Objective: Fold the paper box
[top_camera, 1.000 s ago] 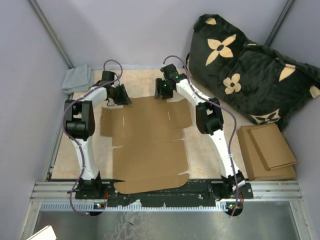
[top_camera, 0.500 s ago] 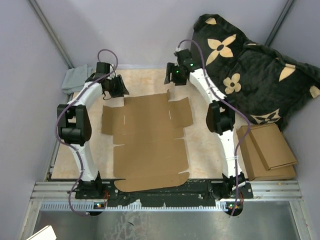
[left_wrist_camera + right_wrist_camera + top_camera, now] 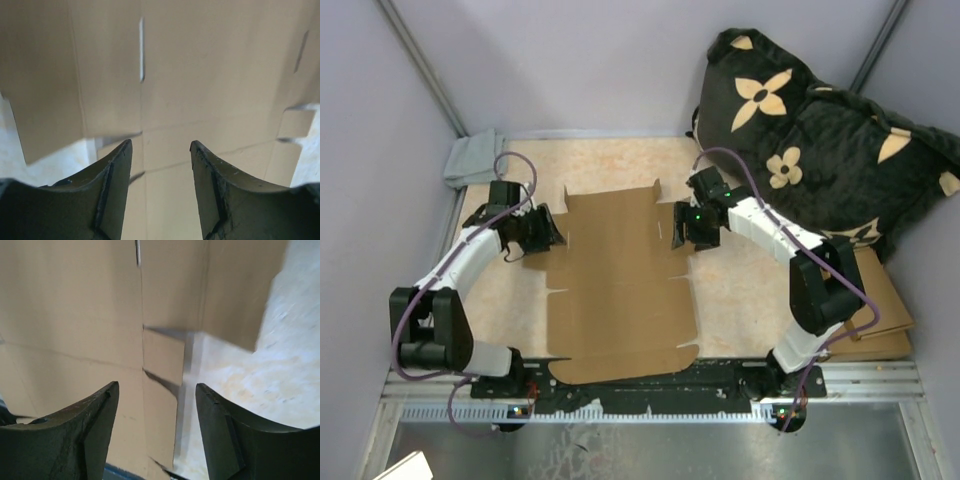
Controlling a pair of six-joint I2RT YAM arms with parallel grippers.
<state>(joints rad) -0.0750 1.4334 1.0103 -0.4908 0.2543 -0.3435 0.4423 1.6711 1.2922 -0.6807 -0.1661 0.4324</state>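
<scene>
The paper box [image 3: 620, 290] is a brown die-cut sheet lying mostly flat in the middle of the table, its rounded front tab reaching the near rail. My left gripper [image 3: 545, 232] is at its far left side flap and my right gripper [image 3: 682, 225] at its far right side flap. In the left wrist view the left gripper [image 3: 160, 142] is open over the sheet [image 3: 210, 75], with the left flap [image 3: 45, 90] tilted up off the table. The right gripper [image 3: 157, 385] is open above the sheet's right edge, where the right flap [image 3: 235, 285] also hangs raised. Neither holds anything.
A black cushion with tan flowers [image 3: 820, 130] fills the back right. Stacked thicker cardboard pieces [image 3: 875, 310] lie at the right under the right arm's elbow. A grey cloth [image 3: 472, 160] sits at the back left corner. A metal rail [image 3: 650, 385] runs along the near edge.
Both arms have swung back from the sheet's far edge and risen over its two side flaps. Both sets of jaws have widened. The side flaps now look lifted.
</scene>
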